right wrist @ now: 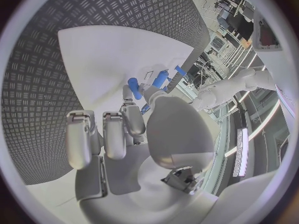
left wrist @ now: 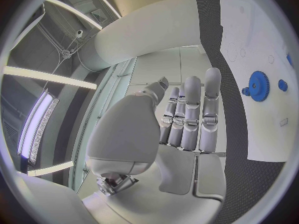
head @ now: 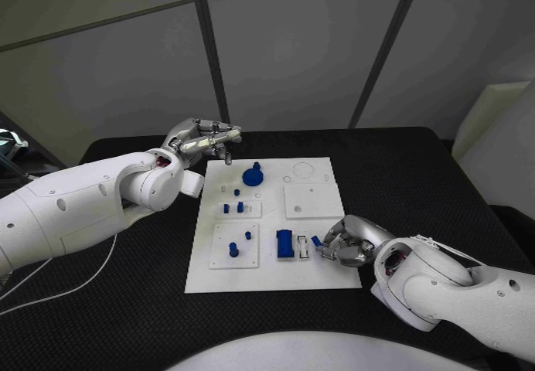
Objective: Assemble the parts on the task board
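White board [head: 273,274] lay mid-table, blue gear [head: 253,177] near its twelve o'clock edge. Left hand [head: 204,140] hovered at eleven o'clock, fingers apart, holding nothing, seemingly waiting. Right hand [head: 348,242] at four o'clock pinched a small blue piece [head: 317,241], probably for seating beside the blue block [head: 285,245].

The board [head: 323,274] looks like smooth, matt white plastic. The blue gear [head: 254,177] and small pegs [head: 233,249] look like matt plastic too. The table [head: 424,178] carries a black, textured, woven-looking mat. Both hands, left [head: 204,140] and right [head: 348,241], have satin silver metal-like shells; the arms [head: 78,209] are glossy white plastic.
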Controlling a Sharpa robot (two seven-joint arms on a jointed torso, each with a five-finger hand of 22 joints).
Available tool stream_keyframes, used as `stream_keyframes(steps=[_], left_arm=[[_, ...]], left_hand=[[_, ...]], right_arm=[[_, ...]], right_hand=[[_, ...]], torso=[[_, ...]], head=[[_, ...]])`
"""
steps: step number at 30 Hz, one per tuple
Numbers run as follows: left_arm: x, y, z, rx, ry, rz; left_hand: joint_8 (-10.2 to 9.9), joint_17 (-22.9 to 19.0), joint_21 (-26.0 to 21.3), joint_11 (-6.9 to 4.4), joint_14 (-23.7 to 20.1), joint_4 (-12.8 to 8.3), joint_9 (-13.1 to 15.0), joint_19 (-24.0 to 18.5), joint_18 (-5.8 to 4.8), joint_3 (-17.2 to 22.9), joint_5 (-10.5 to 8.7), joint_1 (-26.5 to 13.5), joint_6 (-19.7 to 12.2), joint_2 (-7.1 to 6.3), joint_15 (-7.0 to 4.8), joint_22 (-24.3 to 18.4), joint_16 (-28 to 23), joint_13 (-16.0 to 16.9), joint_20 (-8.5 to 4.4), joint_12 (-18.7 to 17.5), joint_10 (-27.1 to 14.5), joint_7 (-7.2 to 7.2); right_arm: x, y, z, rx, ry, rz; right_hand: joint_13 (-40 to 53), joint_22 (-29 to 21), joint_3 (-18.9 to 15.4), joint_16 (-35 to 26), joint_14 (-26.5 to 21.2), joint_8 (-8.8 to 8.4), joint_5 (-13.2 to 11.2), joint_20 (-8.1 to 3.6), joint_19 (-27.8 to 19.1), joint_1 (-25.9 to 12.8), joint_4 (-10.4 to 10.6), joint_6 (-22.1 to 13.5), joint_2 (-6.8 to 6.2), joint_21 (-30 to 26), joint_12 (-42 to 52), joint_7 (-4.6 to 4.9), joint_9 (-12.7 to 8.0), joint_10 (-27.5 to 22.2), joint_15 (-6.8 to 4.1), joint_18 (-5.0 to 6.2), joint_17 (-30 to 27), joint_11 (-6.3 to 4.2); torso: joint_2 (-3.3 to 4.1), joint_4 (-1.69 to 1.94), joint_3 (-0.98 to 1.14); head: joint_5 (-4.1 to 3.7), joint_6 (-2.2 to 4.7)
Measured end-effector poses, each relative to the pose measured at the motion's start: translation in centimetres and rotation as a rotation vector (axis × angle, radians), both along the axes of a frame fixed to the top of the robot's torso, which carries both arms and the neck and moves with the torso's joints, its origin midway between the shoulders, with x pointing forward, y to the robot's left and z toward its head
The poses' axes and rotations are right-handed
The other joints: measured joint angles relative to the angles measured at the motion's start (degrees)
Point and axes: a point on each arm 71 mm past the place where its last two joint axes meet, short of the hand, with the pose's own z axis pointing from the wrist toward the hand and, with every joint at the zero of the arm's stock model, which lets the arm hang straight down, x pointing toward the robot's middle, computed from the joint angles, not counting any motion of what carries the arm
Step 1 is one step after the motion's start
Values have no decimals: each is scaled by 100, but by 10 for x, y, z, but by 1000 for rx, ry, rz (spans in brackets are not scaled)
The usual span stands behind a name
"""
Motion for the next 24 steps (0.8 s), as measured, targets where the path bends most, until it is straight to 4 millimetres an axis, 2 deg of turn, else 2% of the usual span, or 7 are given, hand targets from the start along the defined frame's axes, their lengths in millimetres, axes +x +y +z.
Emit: stream_keyframes(steps=[3,10,11,15,17,24], left_arm=[[0,1,0,0,0,1],[-1,1,0,0,0,1],[-1,1,0,1,0,1],[-1,2,0,0,0,1],[-1,1,0,0,0,1],[-1,1,0,0,0,-1]], left_hand=[[0,0,0,0,0,0,0,0,0,0,0,0,0,0,0,0,0,0,0,0,0,0],[0,0,0,0,0,0,0,0,0,0,0,0,0,0,0,0,0,0,0,0,0,0],[0,0,0,0,0,0,0,0,-1,0,0,0,0,0,0,0,0,0,0,0,0,0],[0,0,0,0,0,0,0,0,0,0,0,0,0,0,0,0,0,0,0,0,0,0],[0,0,0,0,0,0,0,0,0,0,0,0,0,0,0,0,0,0,0,0,0,0],[0,0,0,0,0,0,0,0,0,0,0,0,0,0,0,0,0,0,0,0,0,0]], right_arm=[[1,2,-2,20,13,-10],[4,9,-5,49,36,-19],[4,11,-5,54,39,-19],[5,16,-7,64,50,-17],[5,18,-7,68,55,-17],[6,23,-8,78,67,-16]], right_hand=[[0,0,0,0,0,0,169,0,0,-74,1,13,-11,0,0,-13,1,0,0,0,0,0],[-1,0,-38,0,0,0,218,0,0,-127,39,57,-21,0,0,-26,1,0,1,0,-1,0],[0,0,-43,0,0,0,237,0,0,-158,44,78,-52,0,0,-46,3,0,1,0,-1,0],[-1,0,-128,0,0,1,259,0,0,-359,176,140,-32,0,26,-108,37,1,1,0,-1,0],[-1,0,-181,0,0,16,366,0,0,-416,229,160,-51,0,26,-127,39,1,1,0,-1,0],[-1,2,-198,0,0,18,414,0,0,-428,247,171,-51,0,26,-134,43,0,1,0,-1,-1]], torso=[[4,0,0],[9,0,3],[9,0,3],[9,-3,4],[9,-7,4],[9,-11,6]], head=[[16,0],[35,-10],[37,-13],[61,-20],[68,-27],[73,-31]])
